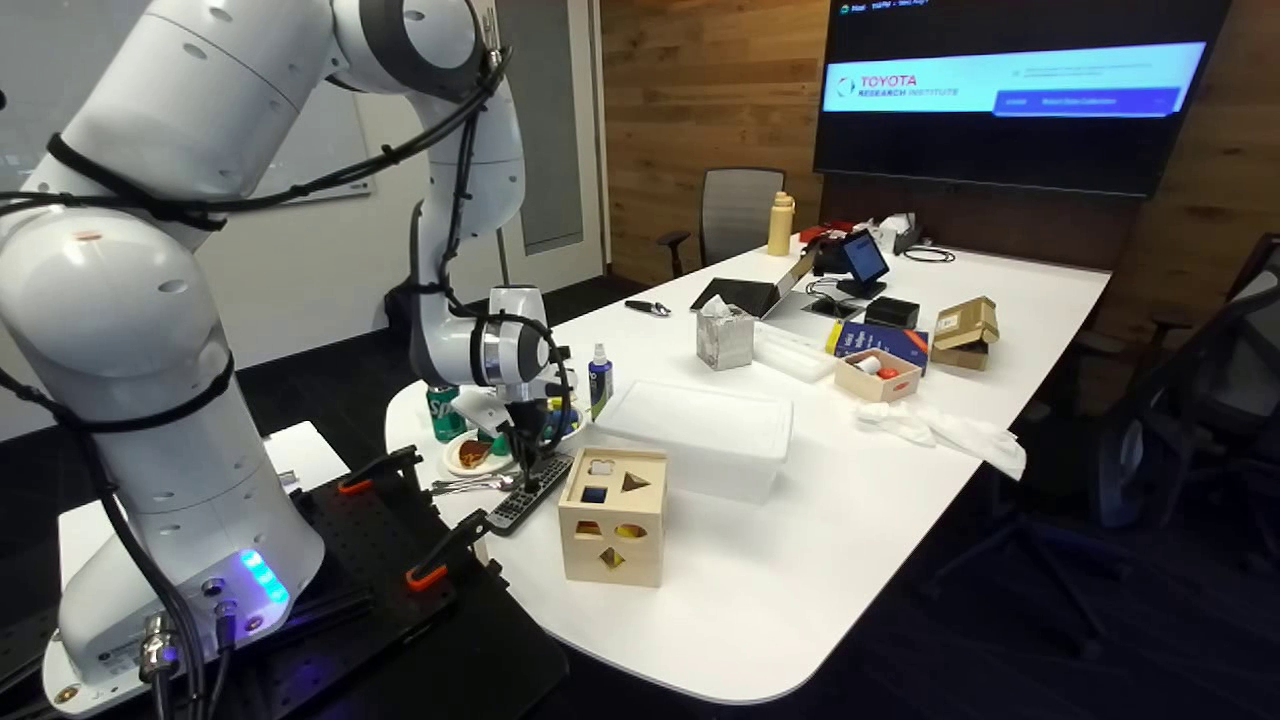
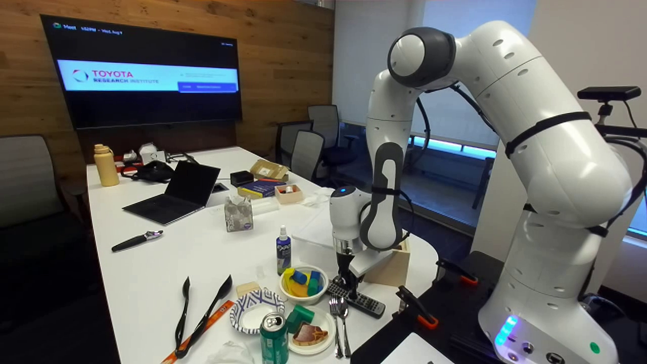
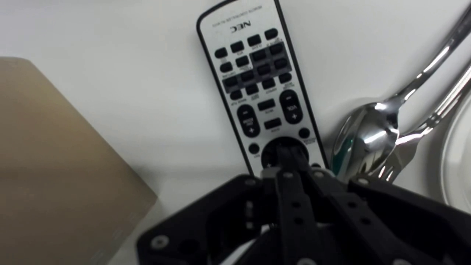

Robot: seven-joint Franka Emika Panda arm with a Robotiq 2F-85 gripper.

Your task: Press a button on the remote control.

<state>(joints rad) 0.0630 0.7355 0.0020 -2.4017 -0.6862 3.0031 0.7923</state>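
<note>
One closed gripper [image 3: 291, 154] over the remote control [image 3: 263, 86] — perhaps touching.

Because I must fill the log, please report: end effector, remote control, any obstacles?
End effector shut over round pad, contact unclear. Remote control face up. Spoon and wooden box on opposite sides, neither on it.
</note>
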